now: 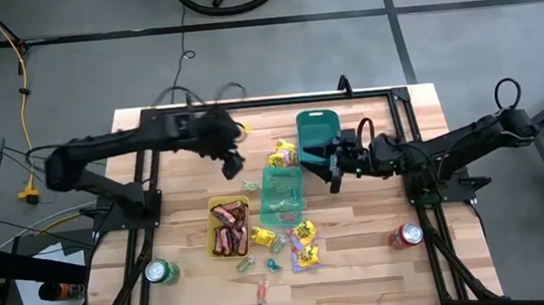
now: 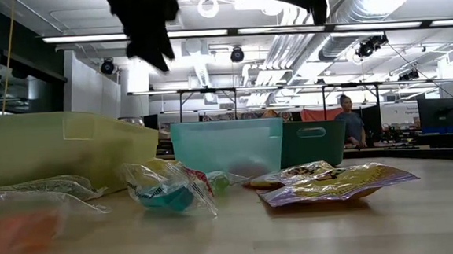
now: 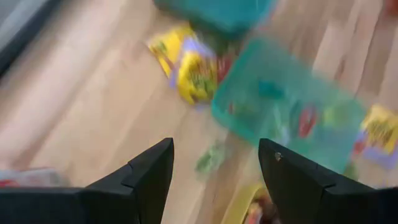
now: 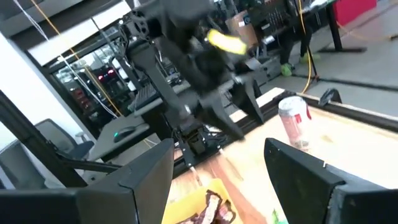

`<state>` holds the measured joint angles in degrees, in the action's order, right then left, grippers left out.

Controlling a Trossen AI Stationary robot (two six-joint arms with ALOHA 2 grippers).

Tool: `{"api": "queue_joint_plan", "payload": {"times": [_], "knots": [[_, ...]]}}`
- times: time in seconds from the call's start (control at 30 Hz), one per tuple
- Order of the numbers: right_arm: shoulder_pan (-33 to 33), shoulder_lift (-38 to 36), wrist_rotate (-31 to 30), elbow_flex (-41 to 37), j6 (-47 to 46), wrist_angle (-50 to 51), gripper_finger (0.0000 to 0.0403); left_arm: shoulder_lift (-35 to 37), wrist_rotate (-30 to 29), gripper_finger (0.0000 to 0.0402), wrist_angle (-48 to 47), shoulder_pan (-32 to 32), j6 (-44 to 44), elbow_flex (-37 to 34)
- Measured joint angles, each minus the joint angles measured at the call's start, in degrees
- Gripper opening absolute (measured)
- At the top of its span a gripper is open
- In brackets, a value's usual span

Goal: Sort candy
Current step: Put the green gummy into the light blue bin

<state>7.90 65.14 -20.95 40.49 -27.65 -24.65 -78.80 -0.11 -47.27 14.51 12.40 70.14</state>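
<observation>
Step in hand, judged: between picks, both claws empty; sorting part done.

- Yellow tray (image 1: 211, 218) left of clear teal tray (image 1: 282, 194): holds red-brown bars (image 1: 229, 229).
- Left claw (image 1: 232, 159) above desk (image 1: 383, 262), up-left of teal tray; fingers spread, nothing held. Loose pale piece (image 1: 251, 185) just below it, apart.
- Yellow packets (image 1: 306, 245) below teal tray; more (image 1: 283, 153) above it.
- Right claw (image 1: 335, 167) just right of teal tray, spread.

Next move calls for descent onto loose piece.
</observation>
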Motion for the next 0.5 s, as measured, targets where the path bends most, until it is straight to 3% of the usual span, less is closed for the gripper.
{"api": "queue_joint_plan", "payload": {"times": [0.3, 0.5], "knots": [[0.2, 0.0, 0.0, 0.0, -7.3, 3.0, 0.0245, -15.5, 8.1, 0.0223, 0.4, 0.0, -8.7, 0.0], [1.7, 0.0, 0.0, 0.0, -8.0, 4.3, 0.0245, -22.0, 8.5, 0.0223, 1.4, 0.2, -10.1, 0.0]]}}
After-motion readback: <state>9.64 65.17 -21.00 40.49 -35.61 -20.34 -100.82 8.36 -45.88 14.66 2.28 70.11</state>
